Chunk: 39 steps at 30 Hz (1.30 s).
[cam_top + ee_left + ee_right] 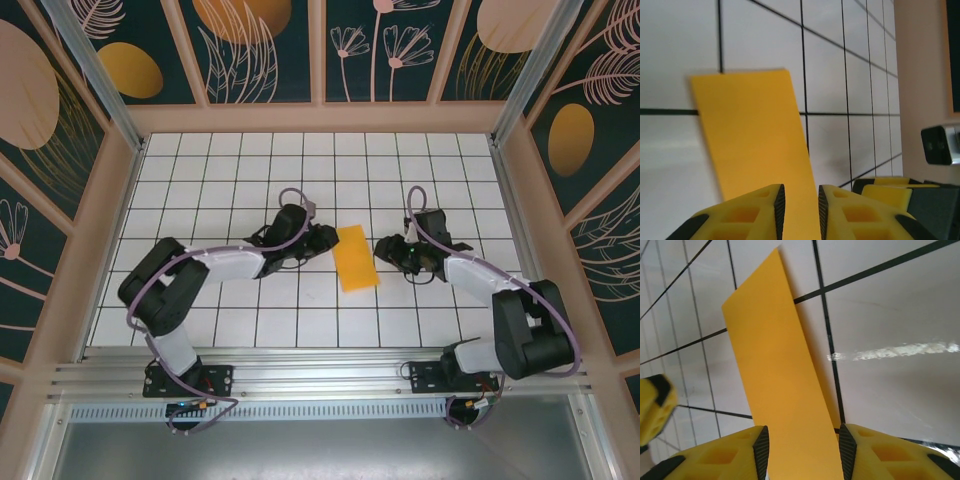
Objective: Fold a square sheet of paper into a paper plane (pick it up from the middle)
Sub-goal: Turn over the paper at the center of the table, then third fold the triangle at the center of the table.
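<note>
Down at the bottom edge of the overhead view, both arms are bolted to the metal rail [320, 372], and they reach up the frame and inward to meet at centre. There the left gripper [329, 240] sits just left of the sheet of paper [356, 258] and the right gripper [384, 248] just right of it, one on each long side with the tips right at the edges. The paper lies flat on the white gridded table [300, 170], dead centre of frame. It's a narrow orange-yellow rectangle, about one tile wide and two long, with its top end leaning a little left.

Over to the left wrist camera: two yellow fingers [747, 215] at the bottom edge, jaws narrow, just a slim gap between them. The paper's near end runs into that gap. Whether the pads actually touch it, I can't tell. The rest of the paper stretches away toward the upper left.

Right wrist camera now: jaws noticeably wider, fingers [890, 455] in the bottom corners. The paper runs up between them toward the upper middle, flat on the tiles.

Farthest back, across the top of the overhead view, is the dark wall [270, 60] with its orange ovals and leaf drawings.
</note>
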Each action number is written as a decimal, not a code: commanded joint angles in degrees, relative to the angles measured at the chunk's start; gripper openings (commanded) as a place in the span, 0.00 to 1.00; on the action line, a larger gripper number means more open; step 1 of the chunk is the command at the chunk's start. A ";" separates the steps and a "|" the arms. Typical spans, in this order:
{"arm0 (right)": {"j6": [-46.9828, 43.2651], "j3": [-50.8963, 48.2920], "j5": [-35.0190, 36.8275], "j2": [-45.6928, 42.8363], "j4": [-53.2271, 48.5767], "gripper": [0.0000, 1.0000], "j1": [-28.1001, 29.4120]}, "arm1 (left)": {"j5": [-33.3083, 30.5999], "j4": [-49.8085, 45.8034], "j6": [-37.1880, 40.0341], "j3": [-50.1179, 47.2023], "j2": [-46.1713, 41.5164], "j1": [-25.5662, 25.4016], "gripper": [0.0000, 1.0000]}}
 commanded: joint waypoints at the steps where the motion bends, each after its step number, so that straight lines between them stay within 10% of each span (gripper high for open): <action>1: -3.48 -0.36 -8.59 2.32 6.31 0.46 -1.13 | 3.68 0.76 -0.27 2.42 3.68 -0.32 0.26; 39: -7.62 4.48 -11.05 14.72 7.50 0.46 -2.76 | -0.30 -7.41 3.21 5.47 9.65 -0.43 0.24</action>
